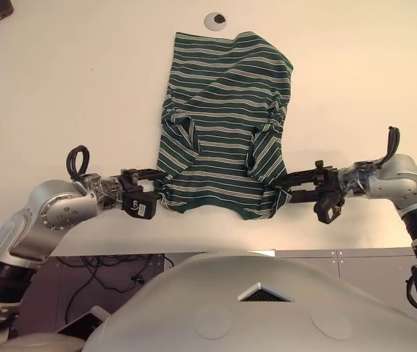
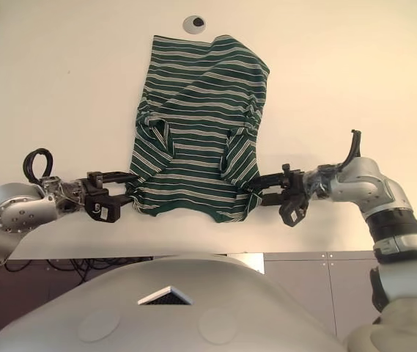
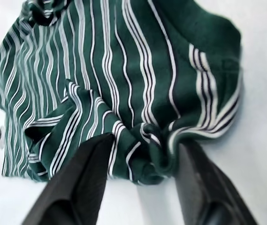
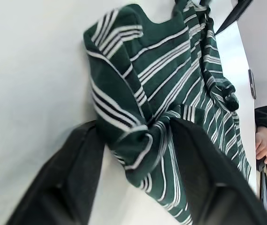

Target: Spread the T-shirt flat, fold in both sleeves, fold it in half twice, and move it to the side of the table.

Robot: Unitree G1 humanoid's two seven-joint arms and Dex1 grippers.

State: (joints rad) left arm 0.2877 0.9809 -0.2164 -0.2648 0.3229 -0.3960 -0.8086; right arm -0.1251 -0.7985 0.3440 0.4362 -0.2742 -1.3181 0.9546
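Left gripper (image 1: 155, 185) is straddling the T-shirt's (image 1: 223, 103) near-left shoulder corner, fingers spread around bunched cloth. Shirt is lying mid-table (image 1: 61, 88), collar by the near edge, sleeves tucked in. Right gripper (image 1: 290, 187) is mirroring at the near-right corner, also spread. Likely lining up the first half-fold.

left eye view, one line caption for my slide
Green striped T-shirt, sleeves folded in, lies on the white table; left and right jaws stand open around its two near corners.
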